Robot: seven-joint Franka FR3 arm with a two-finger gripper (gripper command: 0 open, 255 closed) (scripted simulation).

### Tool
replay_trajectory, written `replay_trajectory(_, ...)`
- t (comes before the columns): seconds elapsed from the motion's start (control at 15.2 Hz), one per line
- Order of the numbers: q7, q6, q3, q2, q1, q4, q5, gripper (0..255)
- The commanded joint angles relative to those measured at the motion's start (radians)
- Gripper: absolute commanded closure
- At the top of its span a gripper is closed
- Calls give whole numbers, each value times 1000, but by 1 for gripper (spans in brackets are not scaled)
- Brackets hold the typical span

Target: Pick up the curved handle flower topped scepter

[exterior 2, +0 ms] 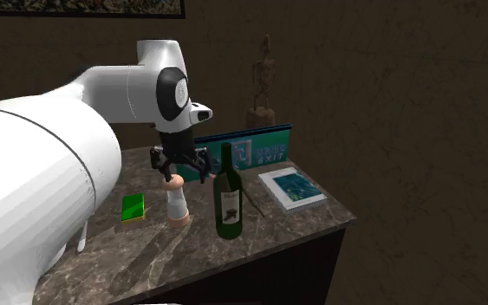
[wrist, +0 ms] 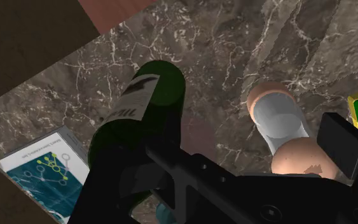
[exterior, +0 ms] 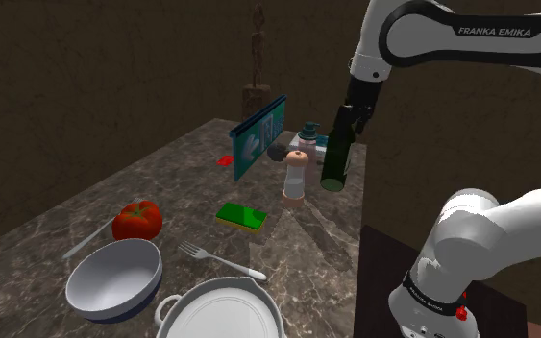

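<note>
The gripper [exterior 2: 181,165] hangs with its fingers spread wide and nothing between them, off to the robot's side of the pepper mill [exterior 2: 176,201], close beside the bottle's neck. In the wrist view the mill's pale knob sits near the hand, with the dark green wine bottle [exterior 2: 227,199] close beside it. The scepter [exterior 2: 255,197] is not under the hand at all. It lies flat on the marble table [exterior 2: 190,253] on the far side of the bottle from the mill, in the strip between the bottle and the book [exterior 2: 294,186], running from near the teal sign [exterior 2: 252,149] toward the table's front edge. The trouble from here is the bottle, which stands upright between the gripper and its target. A low sideways sweep would likely clip its neck and tip it onto the scepter or off the edge, so I'd expect the hand to need height before crossing. The mill nearby is just as easy to topple if the fingers drop first. Once there, the shaft lies so close to the bottle's base that one finger may have little room to come down. A thin rod flat on stone can also slip out of a closing pinch. As for its looks, it reads only as a slim dark line — the flower top and curved handle are probably there, but I cannot make them out.
</note>
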Motion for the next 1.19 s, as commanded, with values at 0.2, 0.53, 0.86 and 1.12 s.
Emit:
replay_trajectory(0.2, -105, 65, -80, 78, 7, 7, -13, 0)
replay_trajectory(0.53, -286, 164, -209, 241, 32, 55, -6, 0)
replay_trajectory(0.86, -482, 238, -330, 439, 72, 145, 51, 0)
replay_trajectory(1.12, -656, 268, -413, 622, 101, 248, 141, 0)
